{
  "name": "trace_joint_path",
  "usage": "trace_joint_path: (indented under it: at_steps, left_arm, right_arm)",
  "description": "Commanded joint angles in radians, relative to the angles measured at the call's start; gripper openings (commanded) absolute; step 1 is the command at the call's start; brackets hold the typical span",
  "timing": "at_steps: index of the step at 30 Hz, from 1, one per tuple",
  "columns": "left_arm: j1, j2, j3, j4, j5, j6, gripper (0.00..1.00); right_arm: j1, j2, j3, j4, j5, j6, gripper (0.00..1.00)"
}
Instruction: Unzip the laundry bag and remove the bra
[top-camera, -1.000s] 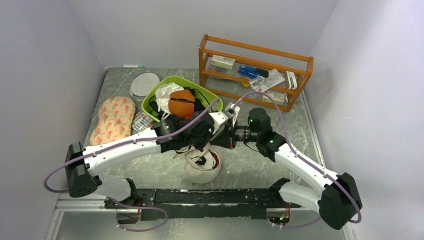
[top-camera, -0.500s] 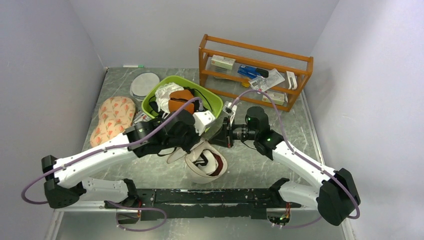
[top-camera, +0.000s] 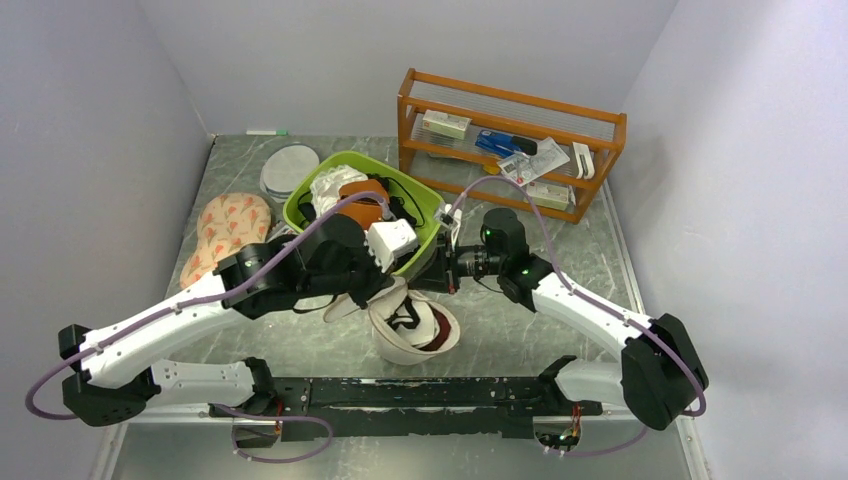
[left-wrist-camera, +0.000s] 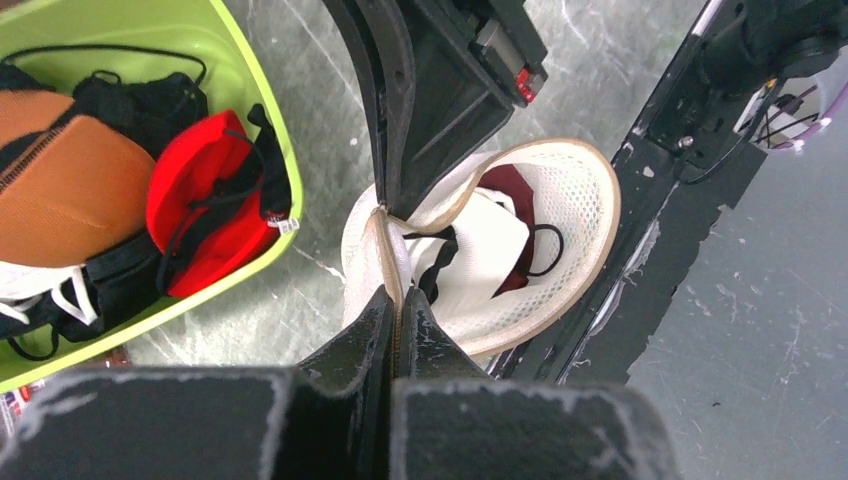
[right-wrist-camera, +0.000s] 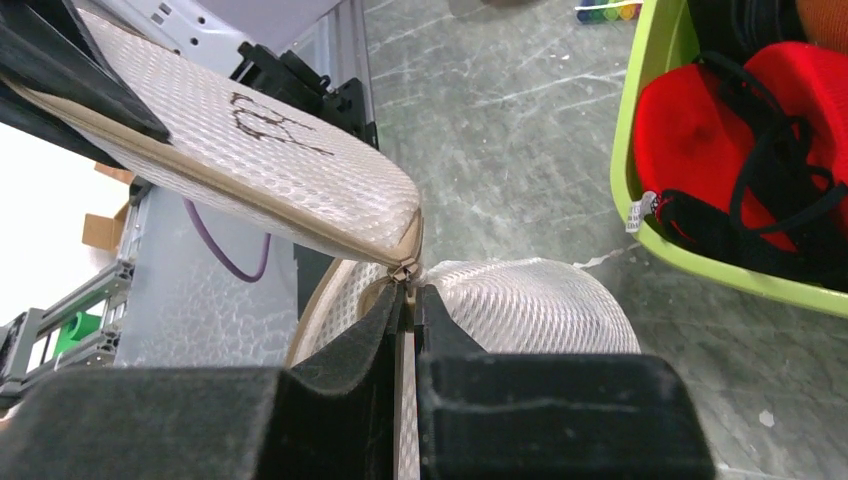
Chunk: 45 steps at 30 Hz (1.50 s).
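Green bin (top-camera: 350, 158) near laundry bag (left-wrist-camera: 575, 195); left tool (left-wrist-camera: 395, 292), right tool (right-wrist-camera: 410, 296) clamped on its seam.

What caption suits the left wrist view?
Left end effector shut on the rim of the open laundry bag, the bra visible inside.

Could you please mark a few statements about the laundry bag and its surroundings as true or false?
1. The lid of the laundry bag is raised, leaving the bag open. True.
2. The bra lies outside the bag. False: it is inside the open bag.
3. The left gripper and the right gripper are each shut on the bag. True.
4. The green basin is empty. False: it holds a red garment and an orange-brown cup, among other things.
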Motion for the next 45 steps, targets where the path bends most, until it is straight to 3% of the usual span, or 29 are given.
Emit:
trace_joint_path:
  at_steps: [1, 14, 20, 24, 27, 31, 33, 38, 41, 45]
  left_arm:
    - [-0.002, -0.062, 0.106, 0.05, 0.046, 0.028, 0.07]
    - [-0.002, -0.104, 0.112, 0.156, 0.13, 0.024, 0.07]
    - [-0.003, -0.101, 0.125, 0.157, 0.205, 0.01, 0.07]
    - [-0.002, -0.093, 0.125, 0.151, 0.119, -0.043, 0.07]
    - [-0.002, -0.065, 0.123, 0.125, 0.006, -0.109, 0.07]
    - [-0.002, -0.018, 0.122, 0.094, -0.07, -0.178, 0.07]
    - [-0.002, -0.003, 0.126, 0.084, -0.103, -0.205, 0.07]
    - [0.023, 0.026, 0.15, 0.066, -0.156, -0.248, 0.07]
    - [0.076, 0.047, 0.157, 0.078, -0.092, -0.281, 0.07]
    - [0.194, 0.072, 0.152, 0.082, 0.032, -0.298, 0.07]
  right_arm:
    - [-0.015, 0.023, 0.001, 0.013, 0.036, 0.0, 0.02]
    - [-0.008, 0.055, 0.004, 0.077, -0.007, 0.007, 0.03]
    - [-0.006, 0.088, 0.044, 0.09, -0.046, -0.024, 0.11]
    - [-0.006, 0.107, 0.06, 0.099, -0.029, -0.009, 0.12]
    - [-0.006, 0.089, 0.07, -0.003, 0.121, -0.012, 0.13]
    - [-0.008, 0.026, 0.085, -0.226, 0.388, -0.008, 0.27]
    - [-0.008, -0.018, 0.09, -0.351, 0.448, -0.011, 0.35]
    - [-0.006, -0.159, 0.1, -0.546, 0.526, -0.003, 0.64]
    - [-0.005, -0.216, 0.104, -0.604, 0.536, 0.022, 0.71]
    - [-0.002, -0.263, 0.092, -0.622, 0.524, 0.046, 0.74]
